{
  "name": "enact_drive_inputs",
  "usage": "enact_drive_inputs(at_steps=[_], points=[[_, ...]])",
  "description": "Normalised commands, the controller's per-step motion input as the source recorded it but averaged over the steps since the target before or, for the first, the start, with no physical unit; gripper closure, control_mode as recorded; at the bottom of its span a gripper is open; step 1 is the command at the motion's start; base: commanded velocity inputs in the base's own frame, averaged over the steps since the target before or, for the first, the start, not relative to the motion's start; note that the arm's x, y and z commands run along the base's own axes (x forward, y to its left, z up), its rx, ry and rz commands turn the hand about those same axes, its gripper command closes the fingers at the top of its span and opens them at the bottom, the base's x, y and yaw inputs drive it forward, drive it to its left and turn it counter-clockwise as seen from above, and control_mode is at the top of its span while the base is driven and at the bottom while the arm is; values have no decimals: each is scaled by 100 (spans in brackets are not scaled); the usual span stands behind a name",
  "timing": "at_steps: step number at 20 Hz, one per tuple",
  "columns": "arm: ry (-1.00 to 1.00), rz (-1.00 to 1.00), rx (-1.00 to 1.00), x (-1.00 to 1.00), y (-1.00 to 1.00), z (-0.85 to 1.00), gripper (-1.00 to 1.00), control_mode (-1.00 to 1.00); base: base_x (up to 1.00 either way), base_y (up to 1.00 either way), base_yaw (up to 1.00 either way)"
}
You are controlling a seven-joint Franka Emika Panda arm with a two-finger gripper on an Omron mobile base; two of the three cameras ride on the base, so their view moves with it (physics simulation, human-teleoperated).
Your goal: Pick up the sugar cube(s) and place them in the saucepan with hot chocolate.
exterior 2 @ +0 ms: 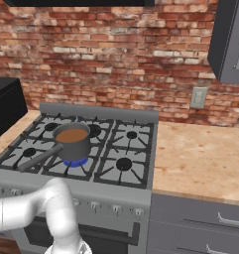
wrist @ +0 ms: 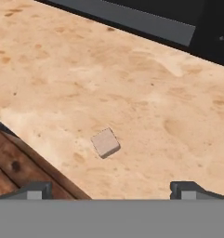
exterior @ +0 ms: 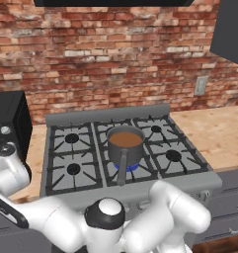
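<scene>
No text, label, brand, number or sign can be read anywhere in these views.

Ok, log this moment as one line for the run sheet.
phase: approach cube | gripper: open, above counter, holding nothing | cube: on counter, untouched | saucepan: on lit burner, hot chocolate inside

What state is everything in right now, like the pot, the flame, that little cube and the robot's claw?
saucepan: upright on the stove's front middle burner, holding brown liquid, handle pointing toward the front.
burner flame: lit, blue glow under the pan.
sugar cube: lying loose on the wooden counter, not gripped.
gripper: open, fingertips spread wide above the cube, holding nothing.
stove: other burners bare, no flame seen.
</scene>
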Motion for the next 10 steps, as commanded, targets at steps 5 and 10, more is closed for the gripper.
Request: enact_drive_inputs(at_steps=[5, 10], points=[[0, 0, -2, 29, 11, -13, -100, -100, 0, 0, 0], [0, 0, 0, 3, 0, -5, -100, -100, 0, 0, 0]])
